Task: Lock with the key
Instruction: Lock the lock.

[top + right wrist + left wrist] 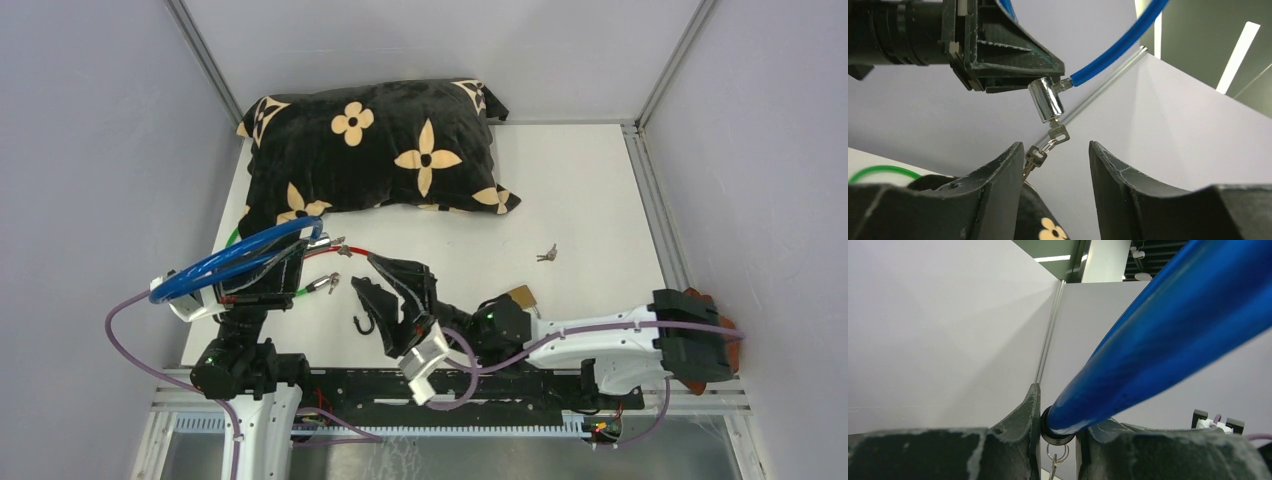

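Looks like key-grab stage, turn not yet made. Note left gripper (1058, 426) clamped tight on small chrome lock cylinder (1047, 102) at end of blue plastic-coated cable loop (1108, 57), held up off white table (590, 200). Find small silver key (1059, 133) seated in cylinder's lower end, pointing down twd right gripper (1055, 150). Find second silver key (1031, 159) dangling off same ring, right by one finger; touching or not, can't tell. Read right gripper as part open, empty, fingers flanking the keys from below.

To do it well:
- Come up a bit so pads bracket bow of seated key, not dangling spare.
- Square pads w/ flat faces of bow before closing.
- Close firmly, then roll wrist about cylinder's axis.
- Avoid sideways pull: prob. bends key or drags cylinder out of left grip.
- Hold left side rigid as counter-hold.
- Watch spare key: could snag btwn finger & bow.
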`<state>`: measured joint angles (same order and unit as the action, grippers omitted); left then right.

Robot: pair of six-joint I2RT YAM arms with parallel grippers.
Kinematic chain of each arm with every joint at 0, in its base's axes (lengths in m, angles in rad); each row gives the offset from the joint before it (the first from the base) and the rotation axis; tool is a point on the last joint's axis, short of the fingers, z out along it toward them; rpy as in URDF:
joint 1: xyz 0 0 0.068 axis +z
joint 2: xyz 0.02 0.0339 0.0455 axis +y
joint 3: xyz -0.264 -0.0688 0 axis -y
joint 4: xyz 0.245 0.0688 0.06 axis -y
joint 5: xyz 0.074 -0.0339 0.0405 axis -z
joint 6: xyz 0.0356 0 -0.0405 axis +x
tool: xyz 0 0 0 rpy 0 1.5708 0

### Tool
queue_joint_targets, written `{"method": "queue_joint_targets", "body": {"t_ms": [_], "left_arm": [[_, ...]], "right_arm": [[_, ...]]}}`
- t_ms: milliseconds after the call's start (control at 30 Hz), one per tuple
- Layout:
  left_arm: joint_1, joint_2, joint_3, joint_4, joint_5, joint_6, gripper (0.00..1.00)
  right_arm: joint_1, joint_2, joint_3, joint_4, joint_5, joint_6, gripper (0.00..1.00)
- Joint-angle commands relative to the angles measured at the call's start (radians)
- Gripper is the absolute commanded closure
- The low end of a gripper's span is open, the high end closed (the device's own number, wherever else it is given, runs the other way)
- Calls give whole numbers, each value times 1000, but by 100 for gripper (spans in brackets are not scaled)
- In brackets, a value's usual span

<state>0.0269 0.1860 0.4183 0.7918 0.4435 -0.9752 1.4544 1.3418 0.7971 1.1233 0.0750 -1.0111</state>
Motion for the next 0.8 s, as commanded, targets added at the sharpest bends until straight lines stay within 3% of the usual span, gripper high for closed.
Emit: {"method": "queue_joint_targets", "body": {"t_ms": [0, 133, 500, 767], "left_arm": [[5, -3, 13, 20, -37, -16, 98], [6, -3, 11, 21, -34, -19, 98], [6, 0, 8, 25, -30, -22, 98], [6, -2, 4, 27, -26, -26, 98]], "right_arm": [[29, 103, 105, 156, 179, -237, 44], [29, 147, 162, 92, 180, -265, 44], [42, 309, 245, 210, 245, -486, 51], [44, 355, 290, 251, 285, -554, 57]]}}
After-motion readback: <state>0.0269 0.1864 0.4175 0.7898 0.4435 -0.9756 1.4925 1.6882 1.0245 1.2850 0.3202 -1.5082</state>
